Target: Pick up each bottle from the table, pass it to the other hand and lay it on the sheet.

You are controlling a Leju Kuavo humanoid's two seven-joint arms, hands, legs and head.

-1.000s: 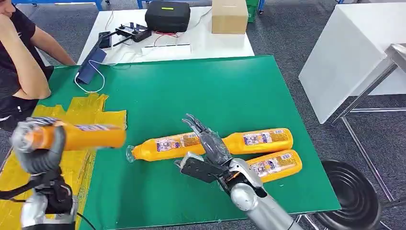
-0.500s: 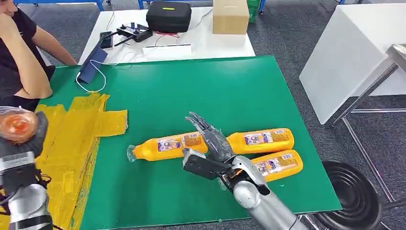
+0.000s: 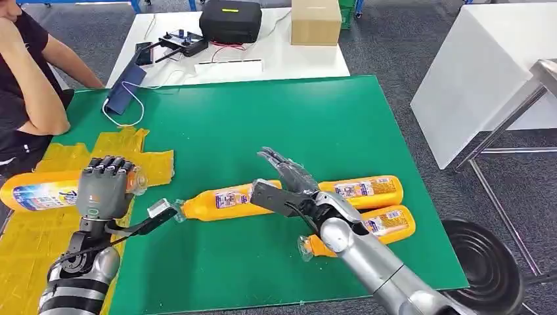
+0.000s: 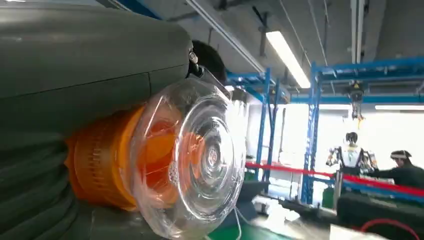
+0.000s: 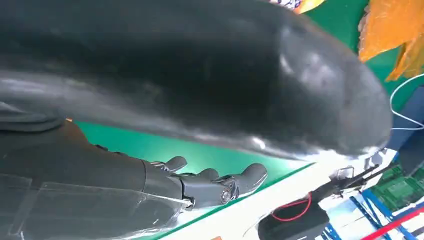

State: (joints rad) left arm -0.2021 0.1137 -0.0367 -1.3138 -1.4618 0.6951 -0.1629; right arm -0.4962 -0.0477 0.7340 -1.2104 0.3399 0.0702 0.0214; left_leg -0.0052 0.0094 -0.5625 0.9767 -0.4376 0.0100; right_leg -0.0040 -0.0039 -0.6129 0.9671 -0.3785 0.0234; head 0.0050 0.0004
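My left hand (image 3: 105, 187) grips an orange bottle (image 3: 39, 191) near its neck and holds it level over the yellow sheet (image 3: 108, 152), cap toward the mat. The left wrist view shows that bottle's clear cap (image 4: 192, 160) end-on against my left hand (image 4: 75, 55). Three more orange bottles lie on the green mat (image 3: 263, 118): one (image 3: 223, 200) in the middle, one (image 3: 364, 190) to its right, and one (image 3: 384, 224) nearer the front edge. My right hand (image 3: 289, 184) hovers open above the middle bottle's base, fingers (image 5: 215, 182) spread and holding nothing.
A person (image 3: 26, 72) sits at the mat's far left corner. A blue device with a white cable (image 3: 125, 92) lies on the far left of the mat. A white table behind carries a black case (image 3: 230, 20) and a cardboard box (image 3: 315, 23). A black stool (image 3: 486, 269) stands at right.
My left arm has swung the held bottle round and down, from pointing right, through end-on, to lying level over the sheet. The right hand has moved slightly forward over the bottles.
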